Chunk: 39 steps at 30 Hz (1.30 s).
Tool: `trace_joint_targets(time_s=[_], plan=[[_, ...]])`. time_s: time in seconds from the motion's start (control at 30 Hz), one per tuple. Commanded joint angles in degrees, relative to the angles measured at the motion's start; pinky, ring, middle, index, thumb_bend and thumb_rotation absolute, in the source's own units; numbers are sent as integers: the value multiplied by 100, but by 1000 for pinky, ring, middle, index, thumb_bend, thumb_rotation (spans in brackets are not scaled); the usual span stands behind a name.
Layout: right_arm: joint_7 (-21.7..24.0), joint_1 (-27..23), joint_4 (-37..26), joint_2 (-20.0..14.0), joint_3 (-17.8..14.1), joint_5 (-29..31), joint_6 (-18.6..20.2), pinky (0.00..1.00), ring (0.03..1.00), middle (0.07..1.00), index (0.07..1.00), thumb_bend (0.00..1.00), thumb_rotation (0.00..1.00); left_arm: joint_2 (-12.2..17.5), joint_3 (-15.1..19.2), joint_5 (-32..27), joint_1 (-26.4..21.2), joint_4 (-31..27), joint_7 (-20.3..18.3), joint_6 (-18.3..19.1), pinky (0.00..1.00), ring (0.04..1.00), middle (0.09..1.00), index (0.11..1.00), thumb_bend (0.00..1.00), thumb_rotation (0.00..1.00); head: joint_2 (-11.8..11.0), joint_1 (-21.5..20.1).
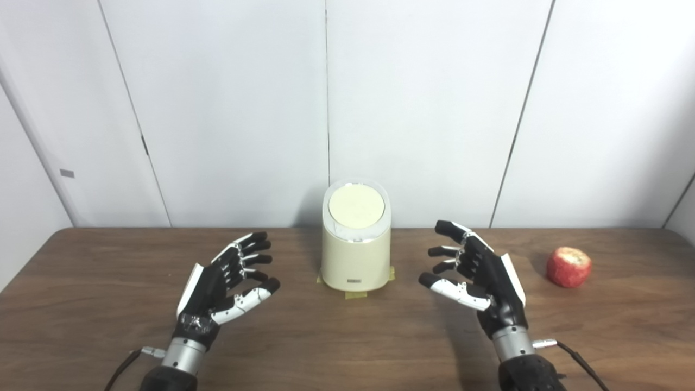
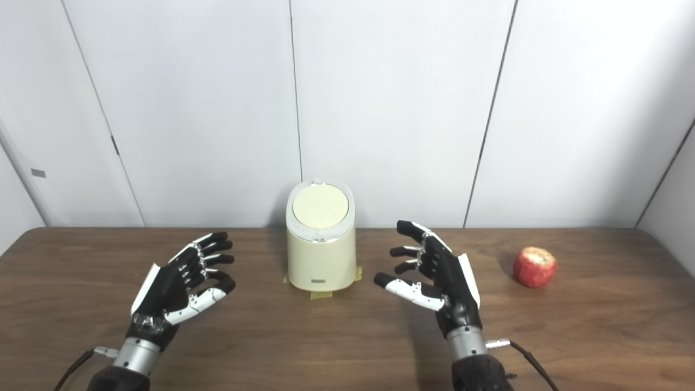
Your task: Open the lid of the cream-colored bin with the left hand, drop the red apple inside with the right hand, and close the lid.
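Note:
The cream-colored bin (image 1: 355,255) stands at the middle back of the brown table (image 1: 347,347), its round lid (image 1: 356,207) shut. The red apple (image 1: 568,266) lies on the table at the right. My left hand (image 1: 228,282) hovers left of the bin, open and empty, fingers spread toward it. My right hand (image 1: 478,274) hovers right of the bin, open and empty, between the bin and the apple. The same scene shows in the right eye view: bin (image 2: 321,255), apple (image 2: 535,266), left hand (image 2: 182,282), right hand (image 2: 434,274).
Yellow tape (image 1: 355,295) marks the bin's base on the table. White wall panels (image 1: 434,108) stand right behind the table's back edge. Cables (image 1: 581,361) trail from both wrists.

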Motion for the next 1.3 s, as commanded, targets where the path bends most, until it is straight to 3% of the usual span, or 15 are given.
trace_joint_targets(time_s=[0.0,0.77,1.03,1.17,1.27], plan=[[25,-210,-201,-9,-5,7,-114,491,643,804,754,780,261,43,-1,6,-178,-235,31,-92,606,744,808,840,739,288,3,-1],[49,-205,-250,-15,4,7,-63,494,648,809,757,771,256,-39,-2,12,-168,-330,118,-83,592,740,807,854,722,277,-20,-3],[-4,-230,-187,-31,-15,-65,-81,488,643,800,756,787,272,-405,46,113,-374,-708,502,347,699,852,908,922,784,339,-102,-2],[4,-238,-130,-47,-21,-73,-123,491,641,806,764,794,292,-420,-32,478,-801,-833,654,702,810,891,943,990,780,383,-113,31],[12,-254,-75,-50,-35,-38,-180,489,645,810,762,796,292,-440,-82,619,-1225,-791,698,994,813,898,945,999,795,382,-117,49]])
